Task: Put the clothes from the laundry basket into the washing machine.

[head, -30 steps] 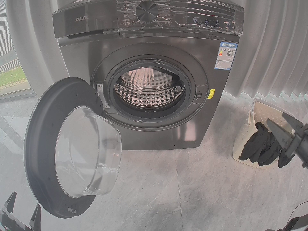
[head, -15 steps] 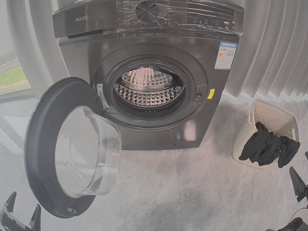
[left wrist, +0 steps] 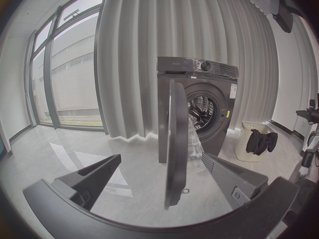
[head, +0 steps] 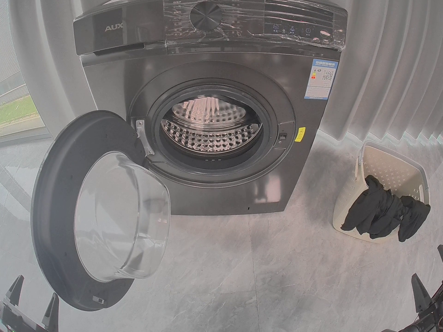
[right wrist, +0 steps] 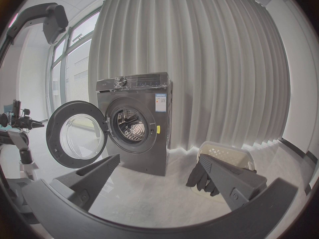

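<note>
Limp black clothes (head: 383,208) draped over perforated cream laundry basket (head: 392,167); dimpled steel drum (head: 210,121); left pincer (head: 37,289) and right pincer (right wrist: 159,156) released.

The washing machine (head: 217,70) bears a logo (head: 114,26), a blue-edged label (head: 321,79) and a yellow sticker (head: 300,134).

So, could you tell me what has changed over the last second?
The right gripper, fingers open and empty, drew back from above the laundry basket toward the robot. The black clothes stayed draped over its rim; the left gripper and the door kept still.
</note>
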Robot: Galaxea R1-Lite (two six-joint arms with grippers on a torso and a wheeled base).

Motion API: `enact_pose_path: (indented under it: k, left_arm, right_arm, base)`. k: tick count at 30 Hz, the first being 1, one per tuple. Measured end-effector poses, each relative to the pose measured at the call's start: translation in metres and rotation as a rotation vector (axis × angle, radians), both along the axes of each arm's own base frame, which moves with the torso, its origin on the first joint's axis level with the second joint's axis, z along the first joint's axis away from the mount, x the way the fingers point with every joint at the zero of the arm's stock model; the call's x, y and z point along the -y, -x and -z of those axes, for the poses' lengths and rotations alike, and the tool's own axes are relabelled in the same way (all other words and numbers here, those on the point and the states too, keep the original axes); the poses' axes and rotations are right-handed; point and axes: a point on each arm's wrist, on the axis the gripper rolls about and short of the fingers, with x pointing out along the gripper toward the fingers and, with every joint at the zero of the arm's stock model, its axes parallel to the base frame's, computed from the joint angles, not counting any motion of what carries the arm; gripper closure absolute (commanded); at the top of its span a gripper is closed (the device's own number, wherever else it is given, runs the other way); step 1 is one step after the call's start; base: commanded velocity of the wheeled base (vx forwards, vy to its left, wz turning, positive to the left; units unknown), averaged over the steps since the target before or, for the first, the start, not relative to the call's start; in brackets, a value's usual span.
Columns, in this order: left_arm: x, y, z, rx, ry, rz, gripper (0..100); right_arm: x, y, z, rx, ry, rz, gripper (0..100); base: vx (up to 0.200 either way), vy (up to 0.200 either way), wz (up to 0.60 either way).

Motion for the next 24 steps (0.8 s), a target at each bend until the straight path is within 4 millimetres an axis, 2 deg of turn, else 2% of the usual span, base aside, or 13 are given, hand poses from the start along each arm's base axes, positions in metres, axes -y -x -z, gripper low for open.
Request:
enact_pose_path:
  k: [5, 12, 19, 24]
  left_arm:
    - [0.000, 0.000, 0.000, 0.000, 0.000, 0.000, 0]
    - [0.000, 0.000, 0.000, 0.000, 0.001, 0.000, 0]
    - [0.000, 0.000, 0.000, 0.000, 0.001, 0.000, 0]
    - [0.000, 0.000, 0.000, 0.000, 0.001, 0.001, 0]
  right_arm:
    - [0.000, 0.003, 0.002, 0.010, 0.005, -0.042, 0]
    - [0.001, 0.007, 0.018, -0.084, -0.001, -0.059, 0]
    - [0.006, 0.007, 0.022, -0.098, -0.036, 0.188, 0]
    - [0.008, 0.008, 0.024, -0.119, -0.059, 0.240, 0]
  base:
    - [0.000, 0.000, 0.00]
    - [0.000, 0.000, 0.00]
    - [0.000, -0.200, 0.00]
    - [0.000, -0.160, 0.00]
